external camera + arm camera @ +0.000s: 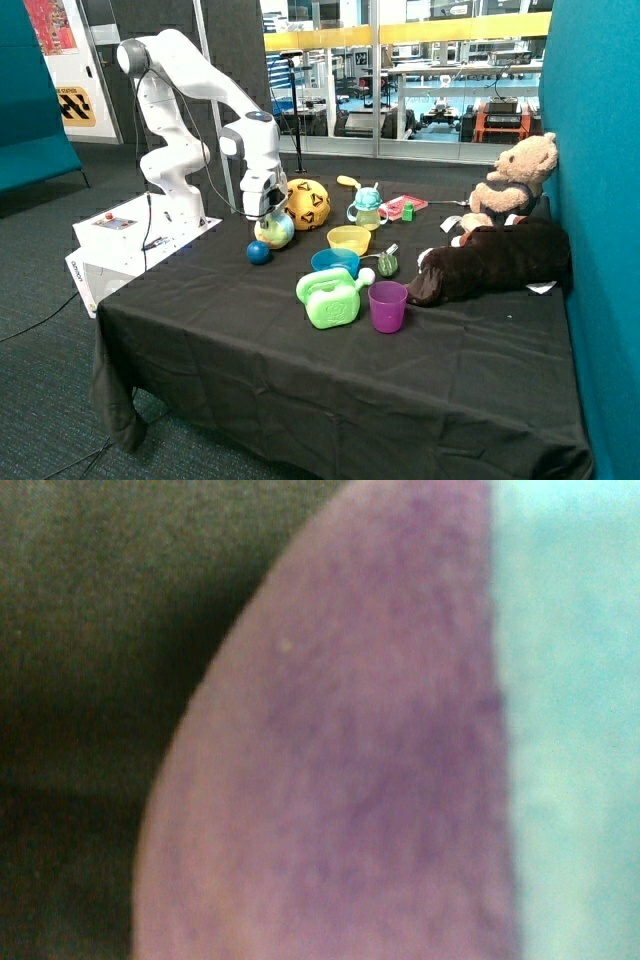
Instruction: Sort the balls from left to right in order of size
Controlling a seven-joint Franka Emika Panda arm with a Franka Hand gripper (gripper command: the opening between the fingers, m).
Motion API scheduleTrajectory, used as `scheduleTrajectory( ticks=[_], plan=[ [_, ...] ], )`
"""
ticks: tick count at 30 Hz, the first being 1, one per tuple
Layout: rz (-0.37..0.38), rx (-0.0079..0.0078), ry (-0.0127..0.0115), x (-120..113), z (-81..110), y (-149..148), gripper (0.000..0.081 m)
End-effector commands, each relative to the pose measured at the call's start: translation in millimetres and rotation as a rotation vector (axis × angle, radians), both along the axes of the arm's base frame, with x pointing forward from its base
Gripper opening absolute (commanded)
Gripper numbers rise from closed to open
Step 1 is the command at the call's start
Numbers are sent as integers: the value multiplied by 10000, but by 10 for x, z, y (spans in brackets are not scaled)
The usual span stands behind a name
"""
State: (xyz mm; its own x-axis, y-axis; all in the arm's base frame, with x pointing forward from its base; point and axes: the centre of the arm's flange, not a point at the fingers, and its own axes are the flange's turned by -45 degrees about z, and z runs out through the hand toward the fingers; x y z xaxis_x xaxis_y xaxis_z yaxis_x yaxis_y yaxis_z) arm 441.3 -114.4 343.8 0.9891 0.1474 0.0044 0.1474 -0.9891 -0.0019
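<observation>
- Gripper (270, 213) sits down on top of the multicolour ball (275, 231), touching it or nearly so; can't tell if it's open or clamped, neither view shows that.
- Wrist view: filled w/ the ball's surface (340, 780), a purple panel next to a pale blue-green panel, dark cloth (70, 680) at one side. Panel detail seen only here; outside view gives just a yellowish/mixed ball under the arm.
- Outside view only: the 3 balls sit at the table's far corner by the robot base. Small blue ball (259, 252) just beside the multicolour ball, nearer the front edge; big yellow ball w/ dark markings (306, 204) right behind it, touching or nearly.
- So small, mid, big run in a diagonal from front to back, close together.
- Further out on the black tablecloth (330, 390): yellow bowl (349, 239), blue bowl (335, 261), green watering can (333, 298), purple cup (388, 306).
- Far side: sippy cup (367, 208), teddy bear (513, 182) against the teal wall, dark brown plush (490, 262) lying in front of it.
</observation>
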Motion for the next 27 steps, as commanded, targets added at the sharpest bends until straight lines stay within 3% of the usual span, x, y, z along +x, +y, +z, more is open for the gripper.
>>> scheduleTrajectory(
  ticks=[1,27],
  plan=[
    [-22,-25,41,49,123,-10,799],
    [257,-26,40,143,667,-82,758]
  ],
)
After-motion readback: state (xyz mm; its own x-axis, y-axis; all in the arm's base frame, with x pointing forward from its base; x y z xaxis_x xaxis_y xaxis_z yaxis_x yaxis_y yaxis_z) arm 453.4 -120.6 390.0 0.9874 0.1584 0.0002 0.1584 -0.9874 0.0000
